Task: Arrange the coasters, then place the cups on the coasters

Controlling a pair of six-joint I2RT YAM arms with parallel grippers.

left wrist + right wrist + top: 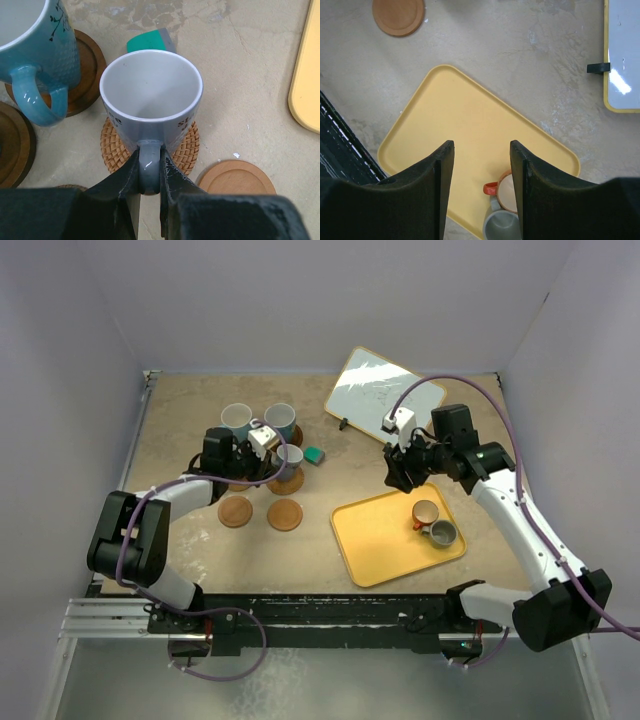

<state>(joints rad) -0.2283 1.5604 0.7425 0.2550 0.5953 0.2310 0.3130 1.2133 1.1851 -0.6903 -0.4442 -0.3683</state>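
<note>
left end effector [149,172]: jaws closed tight on the handle of the grey mug [150,90]; nothing else in its hold.
grey mug: upright, pale inside, standing on the woven coaster [187,147], near the middle of the tabletop [240,60].
teal block [147,41]: just beyond the grey mug, on the side away from the left end effector.
blue mug [35,45]: upright on a dark brown coaster [87,65], just beside the grey mug, handle turned toward the wrist camera.
second blue mug [237,420]: upright, beside the first, on the side toward the left wall.
second dark brown coaster [15,145]: partly in the left wrist view at its edge; what it carries cannot be told there.
first light orange coaster [236,511] and second light orange coaster [285,514]: side by side, bare, nearer the arm bases than the woven coaster.
right end effector [481,170]: jaws parted about halfway, nothing between them, hanging above the yellow tray [460,115], touching nothing.
orange cup [502,195] and dark grey cup [501,227]: both upright on the yellow tray, close together, toward its right side.
whiteboard [625,50]: yellow-edged, propped at a tilt on the tabletop beyond the yellow tray, well apart from the cups.
</note>
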